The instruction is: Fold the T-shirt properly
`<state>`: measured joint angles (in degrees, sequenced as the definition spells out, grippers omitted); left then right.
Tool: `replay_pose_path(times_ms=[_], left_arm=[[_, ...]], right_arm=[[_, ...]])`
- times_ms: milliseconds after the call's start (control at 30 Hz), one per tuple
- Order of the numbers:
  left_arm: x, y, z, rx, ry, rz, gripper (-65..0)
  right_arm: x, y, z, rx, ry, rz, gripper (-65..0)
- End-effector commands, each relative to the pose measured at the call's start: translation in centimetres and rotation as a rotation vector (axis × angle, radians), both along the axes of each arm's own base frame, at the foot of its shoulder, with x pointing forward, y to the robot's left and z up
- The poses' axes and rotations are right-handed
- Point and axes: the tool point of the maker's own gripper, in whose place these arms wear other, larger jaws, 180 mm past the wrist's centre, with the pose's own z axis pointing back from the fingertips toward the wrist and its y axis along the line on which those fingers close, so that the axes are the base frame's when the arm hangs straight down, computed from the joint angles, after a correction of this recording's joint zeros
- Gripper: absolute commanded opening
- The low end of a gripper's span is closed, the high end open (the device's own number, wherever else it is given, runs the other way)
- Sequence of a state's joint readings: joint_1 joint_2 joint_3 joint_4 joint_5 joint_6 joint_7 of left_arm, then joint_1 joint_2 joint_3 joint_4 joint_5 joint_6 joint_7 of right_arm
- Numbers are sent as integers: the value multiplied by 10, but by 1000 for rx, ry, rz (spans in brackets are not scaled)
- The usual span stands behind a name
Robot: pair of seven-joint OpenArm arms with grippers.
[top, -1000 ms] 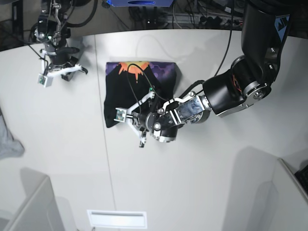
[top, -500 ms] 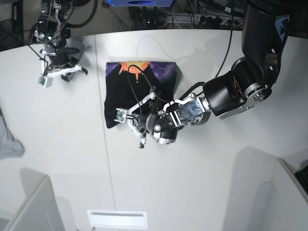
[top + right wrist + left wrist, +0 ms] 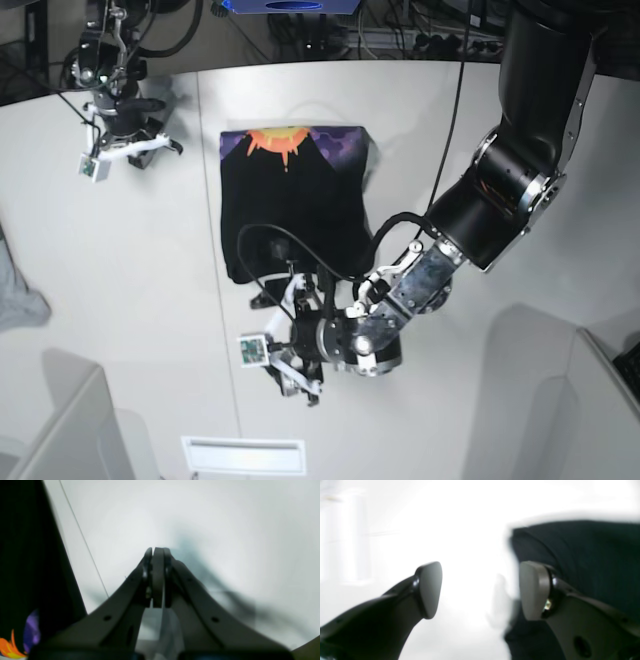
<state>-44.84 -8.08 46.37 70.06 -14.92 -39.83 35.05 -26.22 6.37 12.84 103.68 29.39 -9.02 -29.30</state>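
The left fingers [image 3: 480, 591] now stand apart and empty, drawn back off the T-shirt [image 3: 295, 205], whose near edge lies just beside one pad: released. The right fingers [image 3: 157, 577] stay pressed together, well clear over bare bench [image 3: 500, 150].

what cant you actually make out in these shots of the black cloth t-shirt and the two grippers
- Black cloth T-shirt: near edge in the base view, covered by the left gripper and its cable.
- Its folded layers: left wrist view, blurred.
- Purple and orange print: right wrist view, cut off by the frame edge.
- Right gripper: too small in the base view.
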Motion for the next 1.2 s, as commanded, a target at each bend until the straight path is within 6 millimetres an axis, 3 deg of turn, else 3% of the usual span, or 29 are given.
replay_pose_path(times_ms=[0,100,167,267,300,400,567,667,833,967,1167], left_arm=[[4,-3,27,-81,-39,6,-194],[4,42,41,-129,-70,124,-245],[-7,75,47,-150,-101,193,-380],[-28,127,51,-163,-141,287,-634],[-36,142,52,-166,-153,317,-650],[-66,192,35,-159,-129,440,-650],[-123,244,4,-274,-66,595,-650],[-157,257,-1,-363,-60,625,-650],[-215,283,-12,-411,-16,694,-650],[-262,305,-32,-334,84,769,-650],[-332,310,-66,-277,277,858,-650]], right_arm=[[7,-4,9,-21,-39,10,-650],[11,9,14,-13,-72,114,-650],[12,18,15,-5,-89,174,-650],[13,22,17,-3,-99,204,-650],[13,21,17,-7,-99,208,-650],[15,20,21,-13,-110,213,-650],[15,25,48,-52,-166,275,-650],[10,37,63,-56,-211,355,-650],[-14,44,62,-49,-231,393,-650],[-39,26,57,-85,-198,380,-650],[-77,13,45,-93,-110,355,-650]])
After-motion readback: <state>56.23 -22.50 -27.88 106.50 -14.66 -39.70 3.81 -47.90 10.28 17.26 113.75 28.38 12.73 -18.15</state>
